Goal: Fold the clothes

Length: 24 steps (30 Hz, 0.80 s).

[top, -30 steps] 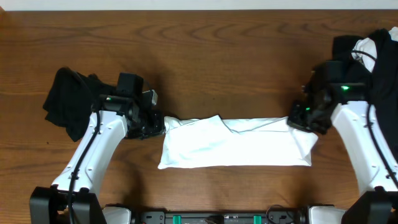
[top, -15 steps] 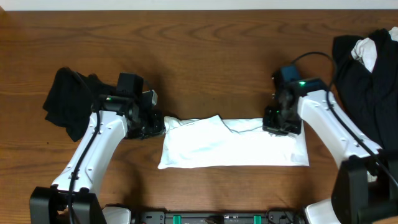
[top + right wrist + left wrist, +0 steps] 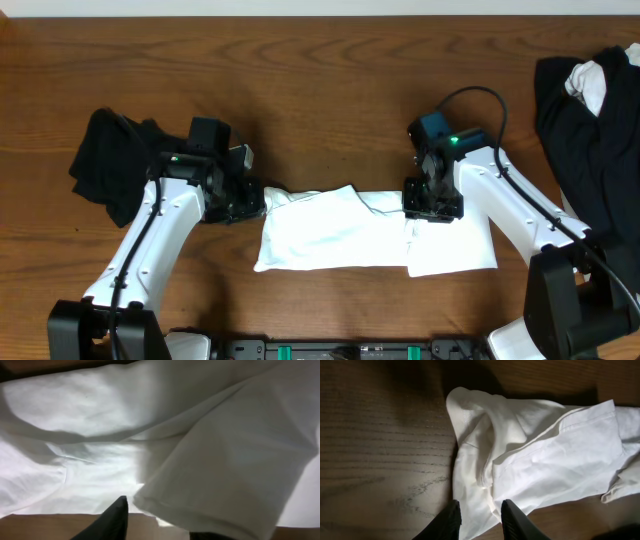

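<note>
Right tool (image 3: 432,205) inward, white T-shirt (image 3: 340,238) shorter

White T-shirt (image 3: 340,238): soft matt cloth. Table (image 3: 320,90): smooth grained wood. Black garment (image 3: 105,165): matt.

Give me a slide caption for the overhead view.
White T-shirt mid-fold on a wooden table: left gripper hovering empty by its left end, right gripper at the folded-over right end.

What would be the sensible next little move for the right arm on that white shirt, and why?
Probably let go and lift the right tool straight up. The white shirt's right part already lies as a flat flap, with its edge running down from the tool, and cloth sits between the tool's fingers. Rising clear should leave that flap lying undisturbed.
</note>
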### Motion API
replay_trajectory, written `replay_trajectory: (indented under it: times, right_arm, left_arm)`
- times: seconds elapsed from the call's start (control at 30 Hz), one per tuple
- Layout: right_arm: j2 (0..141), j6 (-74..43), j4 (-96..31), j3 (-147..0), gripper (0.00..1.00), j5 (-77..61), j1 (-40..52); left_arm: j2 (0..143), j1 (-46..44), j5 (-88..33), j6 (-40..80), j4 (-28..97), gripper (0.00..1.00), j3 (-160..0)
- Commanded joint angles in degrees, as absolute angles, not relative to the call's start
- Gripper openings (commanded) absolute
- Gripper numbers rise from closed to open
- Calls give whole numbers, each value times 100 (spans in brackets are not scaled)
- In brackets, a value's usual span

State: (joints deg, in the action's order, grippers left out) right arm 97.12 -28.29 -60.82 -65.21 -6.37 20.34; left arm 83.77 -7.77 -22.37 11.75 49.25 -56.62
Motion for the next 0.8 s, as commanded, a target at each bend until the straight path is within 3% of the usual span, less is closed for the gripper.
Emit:
replay_trajectory:
  times: [0.0,0.23,0.47,0.77]
  right_arm:
    - [9721,-2867,-6066,-6587,39,-617,2064]
    - [9721,-2864,-5833,-6587,41,-576,1977]
    - [9721,-2867,-5105,-6587,34,-231,1914]
    - [9721,-2648,-4434,-6587,40,-38,1914]
  left_arm:
    - [8342,-768,-2272,1103,4945,30,-5603]
    - [8344,-768,-2272,1100,4945,30,-5601]
    - [8344,-770,-2272,1100,4950,31,-5566]
    - [8346,-770,-2272,1103,4952,31,-5566]
